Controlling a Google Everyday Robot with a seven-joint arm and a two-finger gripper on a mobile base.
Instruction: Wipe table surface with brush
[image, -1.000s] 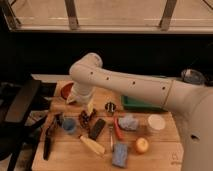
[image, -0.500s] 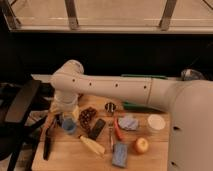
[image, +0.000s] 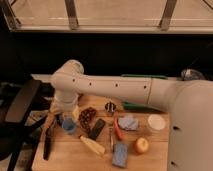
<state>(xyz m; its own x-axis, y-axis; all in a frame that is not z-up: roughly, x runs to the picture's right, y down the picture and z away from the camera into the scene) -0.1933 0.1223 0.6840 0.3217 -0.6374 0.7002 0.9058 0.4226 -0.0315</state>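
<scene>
The brush is a long, thin black stick lying on the left edge of the light-wood table surface. It runs front to back and nothing touches it. My white arm reaches in from the right and bends down over the table's back left. The gripper hangs there, open, just above and behind a small blue cup. It sits to the right of the brush's far end and holds nothing. The wrist hides only the top of it.
The table holds a dark block, a red-orange handled tool, a brown lump, a yellow item, a blue sponge, an orange fruit, a white cup and a grey cloth. A green tray is behind them. A dark chair stands at the left.
The arm has swung left, from over the back left of the table to its back-left corner by the blue cup. The brush has not moved.
</scene>
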